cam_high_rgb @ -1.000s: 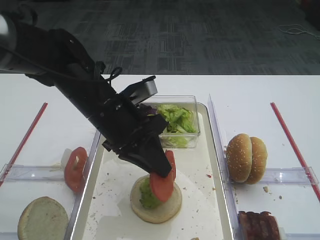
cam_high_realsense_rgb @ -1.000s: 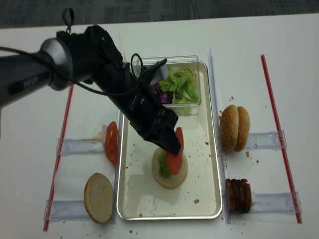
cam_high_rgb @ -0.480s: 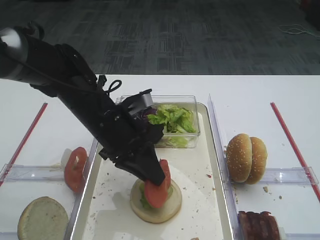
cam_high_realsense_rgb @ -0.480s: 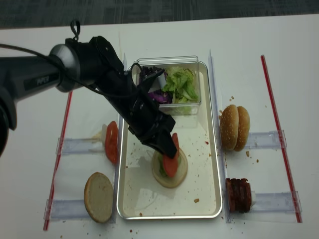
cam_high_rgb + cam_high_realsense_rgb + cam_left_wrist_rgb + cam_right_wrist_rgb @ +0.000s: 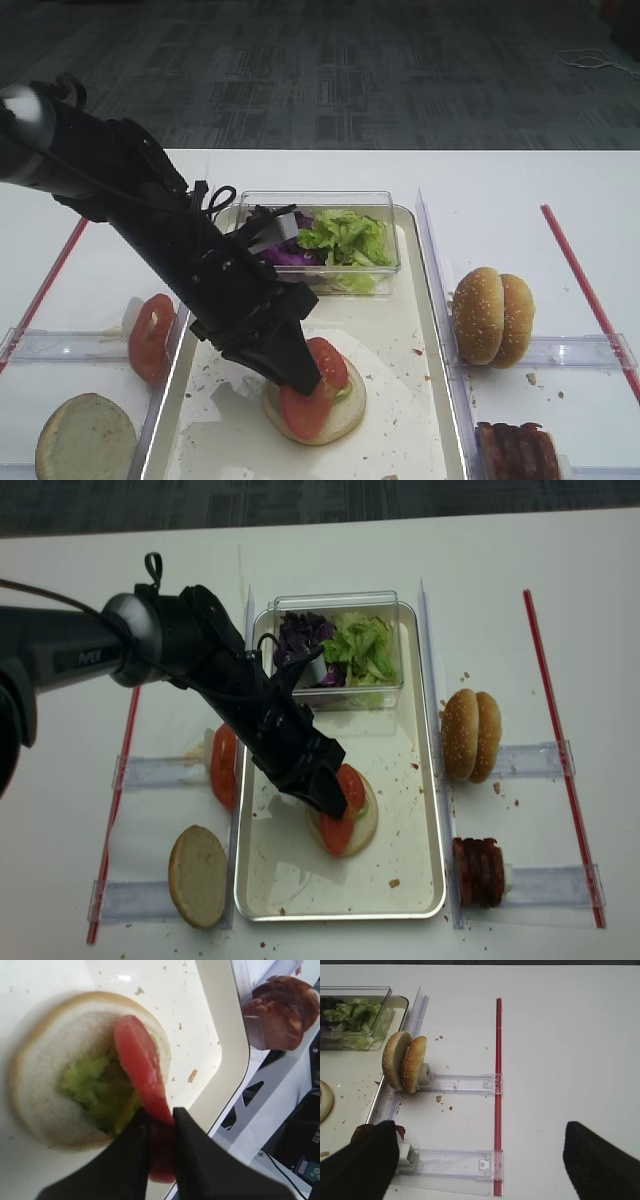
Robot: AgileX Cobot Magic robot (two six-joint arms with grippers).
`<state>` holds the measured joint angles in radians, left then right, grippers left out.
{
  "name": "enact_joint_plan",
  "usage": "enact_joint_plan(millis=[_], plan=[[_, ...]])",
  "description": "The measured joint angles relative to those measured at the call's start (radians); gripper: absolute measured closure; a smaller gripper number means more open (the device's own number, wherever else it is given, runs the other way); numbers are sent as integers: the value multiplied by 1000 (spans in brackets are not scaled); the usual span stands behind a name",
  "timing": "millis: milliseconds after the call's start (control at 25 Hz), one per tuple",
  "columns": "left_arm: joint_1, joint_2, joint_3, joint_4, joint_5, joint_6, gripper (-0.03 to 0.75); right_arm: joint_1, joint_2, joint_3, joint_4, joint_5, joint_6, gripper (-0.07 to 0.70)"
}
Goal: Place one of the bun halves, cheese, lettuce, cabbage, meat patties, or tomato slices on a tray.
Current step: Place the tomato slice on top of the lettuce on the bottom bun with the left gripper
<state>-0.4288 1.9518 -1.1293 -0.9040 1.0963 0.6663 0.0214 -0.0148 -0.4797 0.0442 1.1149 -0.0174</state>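
Lowering a tomato slice (image 5: 312, 388) onto the bun half (image 5: 340, 412) in the tray (image 5: 420, 330); left gripper (image 5: 298, 376) pinched on its edge.

Left wrist: slice (image 5: 142, 1075) stands tilted over lettuce (image 5: 97, 1090). Suggest laying it flat before letting go.

Overhead: slice (image 5: 342, 810) overhangs the bun; centre it first.

Right wrist: right gripper's fingers (image 5: 360, 1165) spread wide, nothing held.

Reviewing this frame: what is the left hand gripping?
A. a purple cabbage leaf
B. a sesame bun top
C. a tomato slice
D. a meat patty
C: the left hand is shut on the edge of a tomato slice, which leans over the lettuce on the bun half in the tray.
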Motion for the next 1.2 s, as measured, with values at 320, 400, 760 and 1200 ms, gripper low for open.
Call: enact_joint_plan(millis=[320,400,760,1200], plan=[[0,1,0,0,-26,-5,537,0,0,0,0,0,0,-58],[0,1,0,2,-26,-8,478,0,0,0,0,0,0,-58],[25,1,0,12,-41,-22,248,0,0,0,0,0,4,-58],[43,1,0,12,-41,-23,165,0,0,0,0,0,4,-58]])
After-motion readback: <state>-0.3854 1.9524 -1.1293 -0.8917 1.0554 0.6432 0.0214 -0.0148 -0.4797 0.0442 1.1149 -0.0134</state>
